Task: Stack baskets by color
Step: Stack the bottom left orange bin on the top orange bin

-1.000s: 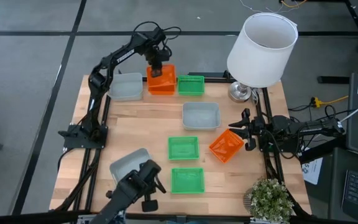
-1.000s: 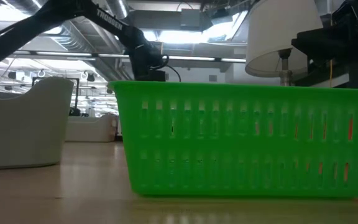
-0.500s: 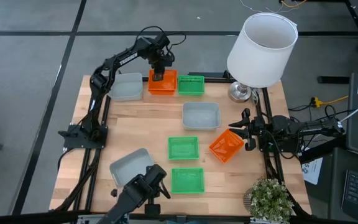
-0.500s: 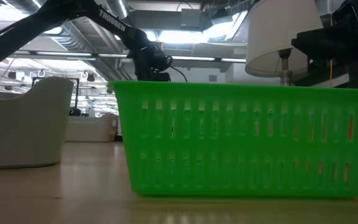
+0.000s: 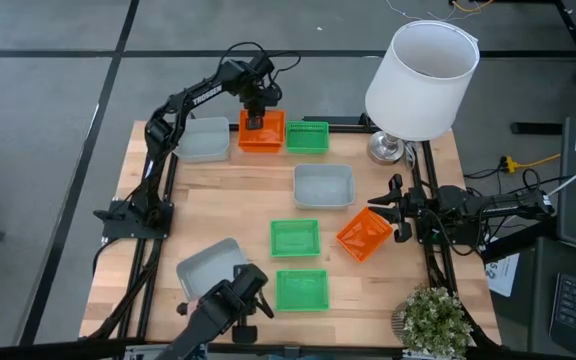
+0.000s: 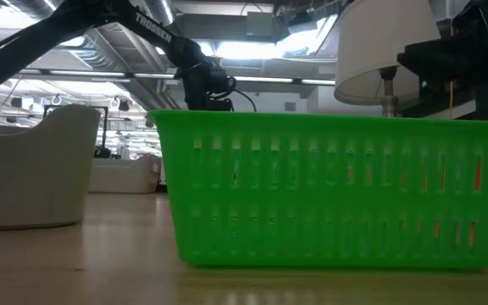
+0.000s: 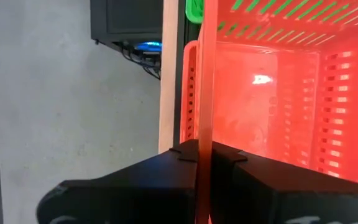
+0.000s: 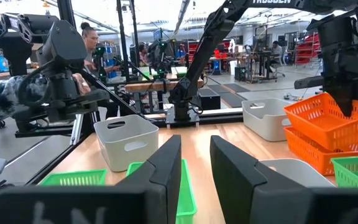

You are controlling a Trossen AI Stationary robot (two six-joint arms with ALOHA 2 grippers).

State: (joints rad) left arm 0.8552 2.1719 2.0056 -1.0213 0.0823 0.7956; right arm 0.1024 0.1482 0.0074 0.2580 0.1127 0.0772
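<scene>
Left claw [image 5: 254, 122]: at the far edge of the tabletop [image 5: 218, 200], clamped shut on the wall of an orange basket [image 5: 262, 131]; the left wrist view shows the thin orange wall pinched between both fingers [image 7: 166, 180].
Held orange basket: upper one of two orange baskets nested at the far edge; in the right wrist view it sits tilted in the lower orange basket [image 8: 316, 152].
Right claw [image 5: 396, 210]: raised at the right edge of the tabletop, fingers parted, nothing between them.
Third orange basket [image 5: 362, 234]: lies skewed just beside the right claw, close to a green basket [image 5: 295, 238].
Other green baskets: one at the near edge [image 5: 301, 289]; one at the far edge [image 5: 307, 136], just beside the orange pair.
Grey baskets: one far left [image 5: 202, 139] beside the orange pair; one mid-tabletop [image 5: 323, 186]; one near left [image 5: 209, 265].
Lamp [image 5: 420, 80]: white shade, far right corner.
Plant [image 5: 434, 320]: near right corner.
Beyond the tabletop: a person [image 8: 91, 38] stands in the room.
</scene>
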